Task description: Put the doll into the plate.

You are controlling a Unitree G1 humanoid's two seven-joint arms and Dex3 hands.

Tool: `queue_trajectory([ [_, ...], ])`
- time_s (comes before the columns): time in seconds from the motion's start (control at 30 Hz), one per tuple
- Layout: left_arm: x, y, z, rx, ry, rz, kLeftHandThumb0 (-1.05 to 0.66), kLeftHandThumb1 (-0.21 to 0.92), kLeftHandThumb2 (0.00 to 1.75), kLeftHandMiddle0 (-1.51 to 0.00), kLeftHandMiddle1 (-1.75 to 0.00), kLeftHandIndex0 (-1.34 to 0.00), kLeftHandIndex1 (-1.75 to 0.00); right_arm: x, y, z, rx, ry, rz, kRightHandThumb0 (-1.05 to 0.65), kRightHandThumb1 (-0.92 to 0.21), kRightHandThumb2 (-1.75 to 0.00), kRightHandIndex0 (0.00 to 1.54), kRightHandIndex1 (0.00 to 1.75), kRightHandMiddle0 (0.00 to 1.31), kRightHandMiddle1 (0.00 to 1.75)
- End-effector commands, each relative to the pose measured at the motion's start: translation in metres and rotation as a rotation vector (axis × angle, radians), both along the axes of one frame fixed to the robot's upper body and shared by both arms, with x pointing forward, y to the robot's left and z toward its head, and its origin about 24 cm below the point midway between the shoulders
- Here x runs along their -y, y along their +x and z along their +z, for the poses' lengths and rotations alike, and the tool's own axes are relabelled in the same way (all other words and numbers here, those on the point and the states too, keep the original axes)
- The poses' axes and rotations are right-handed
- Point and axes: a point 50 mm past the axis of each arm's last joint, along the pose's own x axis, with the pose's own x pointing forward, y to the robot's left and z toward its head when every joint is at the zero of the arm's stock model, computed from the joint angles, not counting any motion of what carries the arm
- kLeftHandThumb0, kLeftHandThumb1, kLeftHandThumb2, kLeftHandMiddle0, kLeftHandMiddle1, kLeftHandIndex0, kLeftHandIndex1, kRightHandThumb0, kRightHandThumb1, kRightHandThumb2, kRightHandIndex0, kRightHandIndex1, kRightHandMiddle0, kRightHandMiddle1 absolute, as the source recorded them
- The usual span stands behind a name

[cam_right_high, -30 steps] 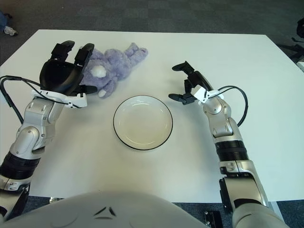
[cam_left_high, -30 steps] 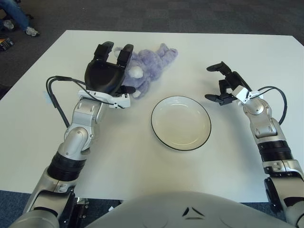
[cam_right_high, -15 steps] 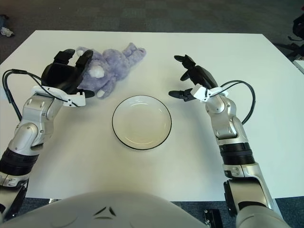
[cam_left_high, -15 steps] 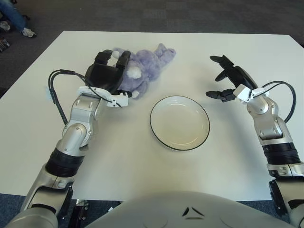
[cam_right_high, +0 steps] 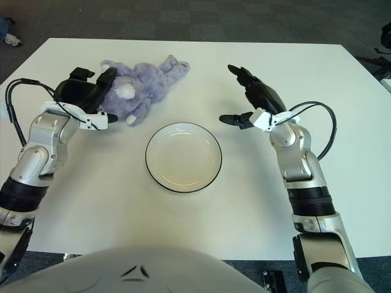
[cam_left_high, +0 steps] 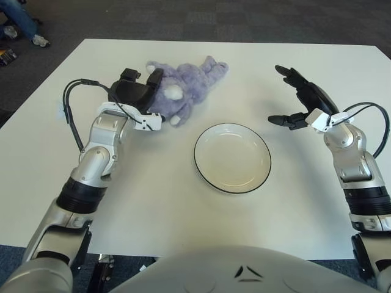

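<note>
A purple plush doll point(cam_left_high: 189, 82) lies on the white table point(cam_left_high: 153, 195), back left of centre. My left hand point(cam_left_high: 142, 80) is pressed against the doll's left side. Its black palm faces the doll and its fingers point(cam_left_high: 155, 75) are spread, not closed round it. Right of the doll and nearer to me sits a white plate point(cam_left_high: 232, 160) with a dark rim, with nothing in it. My right hand point(cam_left_high: 292, 97) hovers right of the plate, with fingers fanned wide and nothing in it.
Black cables loop off both forearms, one beside the left wrist point(cam_left_high: 66, 113) and one beside the right point(cam_left_high: 382, 131). The table's far edge point(cam_left_high: 220, 41) meets dark carpet. A person's shoes point(cam_left_high: 40, 40) show at the far left.
My left hand has come down lower against the doll's left side. My right hand has lifted, drifted right, and spread its fingers wider. Doll and plate have not moved.
</note>
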Motion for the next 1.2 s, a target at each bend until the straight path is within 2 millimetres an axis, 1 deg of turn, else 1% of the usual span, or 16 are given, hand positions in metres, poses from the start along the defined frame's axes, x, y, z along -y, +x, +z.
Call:
queue_trajectory([
  [0.0, 0.000, 0.006, -0.001, -0.017, 0.014, -0.003, -0.99, 0.92, 0.44, -0.07, -0.94, -0.01, -0.01, 0.004, 0.002, 0.014, 0.046, -0.013, 0.007, -0.86, -0.56, -0.64, 0.01, 0.16, 0.00, 0.14],
  [0.07, 0.000, 0.009, -0.003, -0.011, 0.003, 0.004, -0.96, 0.91, 0.38, -0.05, -1.32, 0.00, -0.11, 0.002, 0.002, 0.021, 0.080, -0.014, 0.022, -0.86, -0.55, -0.64, 0.00, 0.15, 0.00, 0.14],
  [0.1, 0.001, 0.010, -0.004, -0.002, -0.006, 0.007, -0.95, 0.90, 0.36, -0.04, -1.43, 0.00, -0.16, 0.001, 0.002, 0.022, 0.089, -0.018, 0.029, -0.86, -0.55, -0.64, 0.00, 0.15, 0.00, 0.14],
  [0.23, 0.003, 0.013, -0.008, 0.027, -0.049, 0.014, -0.89, 0.85, 0.33, -0.07, -1.63, 0.00, -0.38, -0.001, 0.003, 0.023, 0.104, -0.038, 0.052, -0.87, -0.56, -0.64, 0.00, 0.13, 0.00, 0.12],
  [0.3, 0.005, 0.015, -0.010, 0.041, -0.073, 0.013, -0.84, 0.75, 0.44, -0.10, -1.69, 0.00, -0.49, -0.002, 0.003, 0.024, 0.110, -0.051, 0.063, -0.87, -0.56, -0.63, 0.00, 0.12, 0.00, 0.11],
  [0.37, 0.006, 0.016, -0.012, 0.054, -0.098, 0.009, -0.78, 0.65, 0.55, -0.14, -1.72, 0.00, -0.59, -0.003, 0.003, 0.024, 0.115, -0.064, 0.069, -0.88, -0.56, -0.63, 0.00, 0.10, 0.00, 0.09],
  [0.43, 0.008, 0.017, -0.013, 0.071, -0.136, 0.003, -0.72, 0.57, 0.65, -0.18, -1.73, 0.00, -0.76, -0.004, 0.004, 0.025, 0.117, -0.084, 0.072, -0.88, -0.56, -0.63, 0.00, 0.08, 0.00, 0.08],
  [0.47, 0.009, 0.018, -0.013, 0.076, -0.145, 0.001, -0.68, 0.52, 0.71, -0.22, -1.74, 0.00, -0.88, -0.005, 0.004, 0.026, 0.118, -0.089, 0.073, -0.88, -0.56, -0.63, 0.00, 0.06, 0.00, 0.08],
  [0.63, 0.015, 0.019, -0.011, 0.111, -0.207, -0.022, -0.53, 0.39, 0.92, -0.32, -1.75, 0.00, -1.33, -0.010, 0.006, 0.033, 0.114, -0.153, 0.087, -0.88, -0.56, -0.62, 0.00, 0.01, 0.00, 0.04],
  [0.73, 0.017, 0.020, -0.012, 0.125, -0.257, -0.025, -0.47, 0.36, 0.99, -0.35, -1.75, -0.02, -1.44, -0.012, 0.006, 0.036, 0.107, -0.167, 0.091, -0.86, -0.54, -0.62, 0.00, 0.00, 0.00, 0.04],
  [0.77, 0.017, 0.020, -0.012, 0.127, -0.270, -0.026, -0.29, 0.38, 1.01, -0.38, -1.74, -0.03, -1.46, -0.013, 0.006, 0.038, 0.105, -0.166, 0.091, -0.85, -0.54, -0.62, 0.00, 0.00, 0.00, 0.04],
  [0.8, 0.018, 0.020, -0.013, 0.127, -0.286, -0.028, -0.04, 0.41, 1.04, -0.42, -1.73, -0.03, -1.49, -0.014, 0.005, 0.039, 0.103, -0.166, 0.091, -0.84, -0.54, -0.62, 0.00, 0.00, 0.00, 0.04],
  [0.83, 0.019, 0.021, -0.013, 0.128, -0.297, -0.031, 0.13, 0.43, 1.06, -0.46, -1.71, -0.04, -1.51, -0.015, 0.005, 0.040, 0.101, -0.165, 0.090, -0.84, -0.52, -0.64, 0.00, 0.00, 0.00, 0.04],
  [0.87, 0.019, 0.021, -0.013, 0.128, -0.302, -0.032, 0.23, 0.43, 1.07, -0.49, -1.70, -0.05, -1.52, -0.015, 0.005, 0.040, 0.099, -0.166, 0.090, -0.83, -0.51, -0.65, 0.00, 0.00, 0.00, 0.03],
  [0.97, 0.021, 0.022, -0.015, 0.127, -0.328, -0.049, 0.36, 0.44, 1.09, -0.52, -1.69, -0.07, -1.55, -0.016, 0.003, 0.043, 0.102, -0.162, 0.085, -0.83, -0.50, -0.66, 0.00, 0.00, 0.00, 0.02],
  [1.17, 0.026, 0.024, -0.013, 0.129, -0.334, -0.109, 0.41, 0.44, 1.08, -0.55, -1.65, -0.12, -1.60, -0.017, 0.005, 0.045, 0.092, -0.164, 0.066, -0.79, -0.45, -0.72, 0.00, 0.00, 0.00, 0.03],
])
